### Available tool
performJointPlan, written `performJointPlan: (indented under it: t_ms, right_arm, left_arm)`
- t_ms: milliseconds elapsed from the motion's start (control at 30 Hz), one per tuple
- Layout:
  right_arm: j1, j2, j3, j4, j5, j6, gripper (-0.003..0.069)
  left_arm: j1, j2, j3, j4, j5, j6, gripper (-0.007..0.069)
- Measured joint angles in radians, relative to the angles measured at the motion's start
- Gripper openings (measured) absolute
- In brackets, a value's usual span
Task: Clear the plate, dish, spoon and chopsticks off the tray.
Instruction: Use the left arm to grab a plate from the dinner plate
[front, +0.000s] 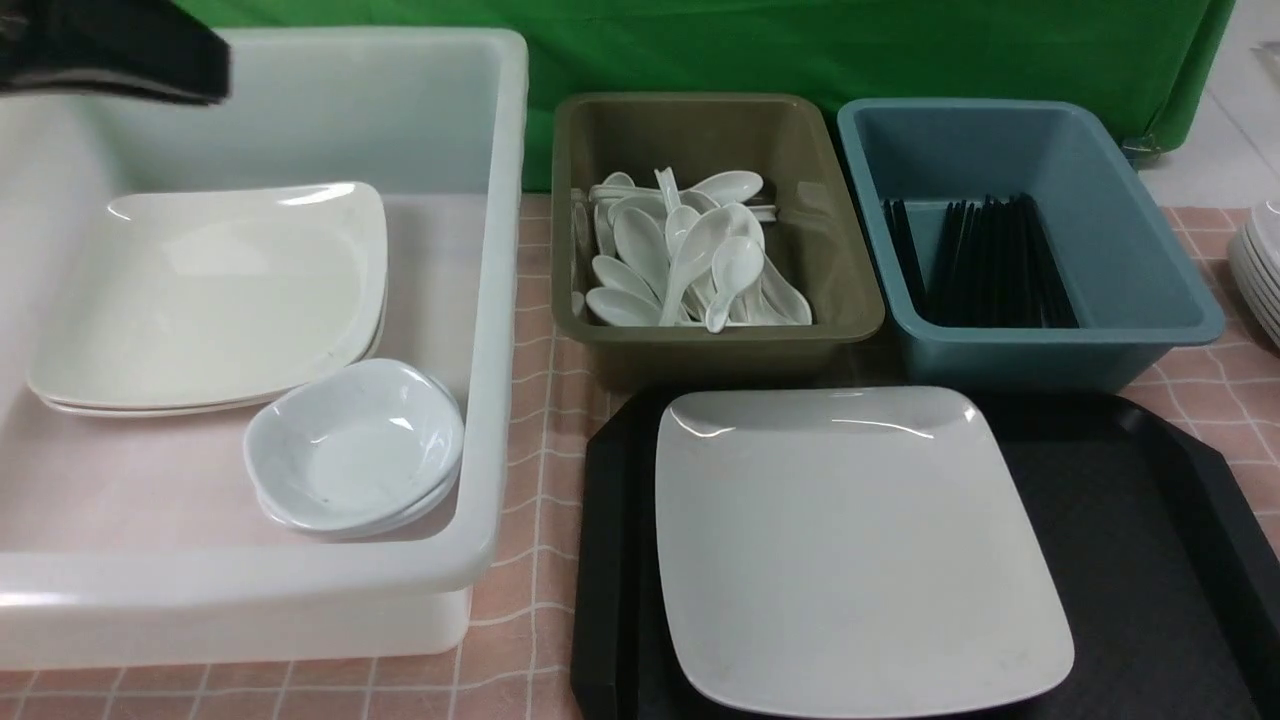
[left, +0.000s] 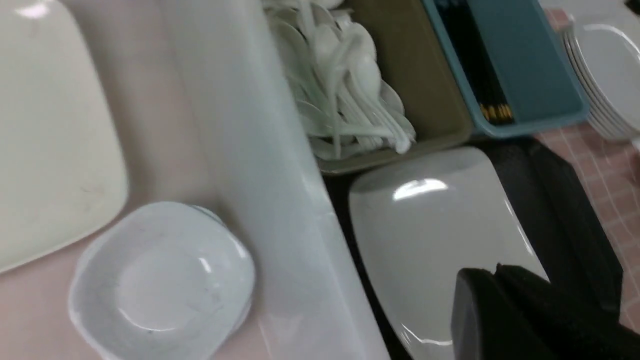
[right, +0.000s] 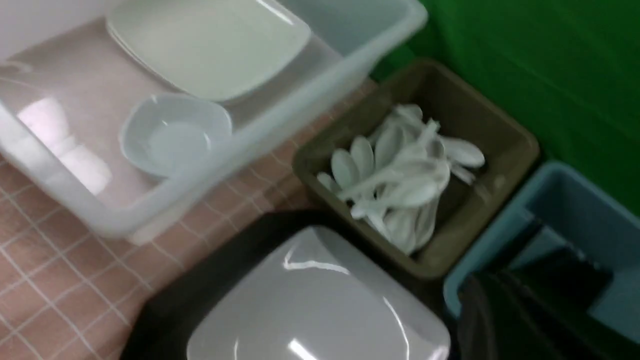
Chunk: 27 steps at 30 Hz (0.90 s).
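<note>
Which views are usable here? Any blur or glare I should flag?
Front view: sharp and evenly lit, thin glare streaks along the rim of the plate. Left wrist view: motion-smeared, the spoons melt together, bright glare patch on the plate. Right wrist view: soft all over, light reflected off the wall of the white tub.

R wrist cam: R gripper (right: 530, 310) was closed, high above near edge of blue tub (right: 575, 210).
Fingers (right: 495, 325) were dark & blurred. Plate (right: 320, 300) sat on black tray (right: 200, 290) just beside them; olive tub (right: 500, 130) w/ spoons (right: 400, 175) lay just past them, next to blue tub. White tub (right: 310, 100) sat well away from fingers, w/ dish (right: 172, 135) & stacked plates (right: 210, 45) inside. Pink checked cloth (right: 50, 280) lay under all.
</note>
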Motion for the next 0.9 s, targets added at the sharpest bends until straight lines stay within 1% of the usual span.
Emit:
performJointPlan:
  t_ms: [33,67,167,200,233,267,300,333,400,433,467,500,567,600,633,700,800,867,900]
  right_arm:
    - [-0.019,-0.047,0.052,-0.002,0.0,0.015,0.003]
    - [-0.067,-0.137,0.198,-0.002,0.0,0.051,0.003]
    - [-0.135,-0.283,0.476,-0.001,-0.003,0.112,0.003]
    - [-0.139,-0.292,0.476,-0.001,-0.003,0.116,0.003]
    - [-0.166,-0.358,0.612,0.004,-0.005,0.144,0.003]
    - [-0.18,-0.393,0.703,0.007,-0.011,0.166,0.003]
    - [-0.18,-0.399,0.717,0.008,-0.012,0.166,0.003]
    - [-0.189,-0.434,0.807,0.012,-0.017,0.189,0.003]
    - [-0.19,-0.465,0.898,0.017,-0.021,0.208,0.003]
    - [-0.191,-0.479,0.945,0.018,-0.022,0.219,0.003]
    - [-0.191,-0.48,0.958,0.018,-0.022,0.22,0.003]
    - [-0.191,-0.485,0.991,0.018,-0.022,0.221,0.003]
    - [-0.191,-0.488,1.027,0.019,-0.03,0.222,0.003]
    - [-0.191,-0.488,1.029,0.019,-0.029,0.222,0.003]
    - [-0.191,-0.488,1.036,0.019,-0.036,0.222,0.003]
    - [-0.191,-0.489,1.039,0.019,-0.056,0.222,0.003]
    - [-0.191,-0.489,1.039,0.019,-0.077,0.222,0.003]
    - [-0.191,-0.489,1.039,0.019,-0.079,0.222,0.003]
    - [-0.191,-0.489,1.039,0.019,-0.079,0.222,0.003]
  left_arm:
    - [-0.049,0.0,0.0,0.017,0.0,-0.018,0.0007]
    - [-0.137,0.001,0.0,0.048,0.0,-0.061,0.0007]
    - [-0.331,0.012,0.007,0.083,0.0,-0.157,0.0007]
    - [-0.331,0.012,0.009,0.083,0.0,-0.163,0.0007]
    - [-0.433,0.029,0.024,0.091,-0.001,-0.205,0.0007]
    - [-0.506,0.047,0.039,0.102,-0.003,-0.241,0.0007]
    - [-0.518,0.05,0.042,0.105,-0.004,-0.241,0.0007]
    - [-0.596,0.076,0.073,0.134,-0.015,-0.303,0.0011]
    - [-0.682,0.117,0.125,0.203,-0.049,-0.384,0.0026]
    - [-0.727,0.153,0.157,0.262,-0.084,-0.447,0.0041]
    - [-0.74,0.158,0.162,0.269,-0.089,-0.468,0.0048]
    - [-0.772,0.195,0.191,0.312,-0.122,-0.529,0.0071]
    - [-0.813,0.247,0.218,0.344,-0.182,-0.617,0.0127]
    - [-0.813,0.251,0.219,0.345,-0.187,-0.617,0.0133]
    - [-0.827,0.281,0.225,0.345,-0.231,-0.655,0.0178]
    - [-0.843,0.33,0.226,0.327,-0.296,-0.694,0.0262]
    - [-0.86,0.397,0.226,0.288,-0.341,-0.713,0.0347]
    - [-0.866,0.443,0.227,0.281,-0.344,-0.715,0.0402]
    - [-0.866,0.448,0.227,0.281,-0.344,-0.715,0.0407]
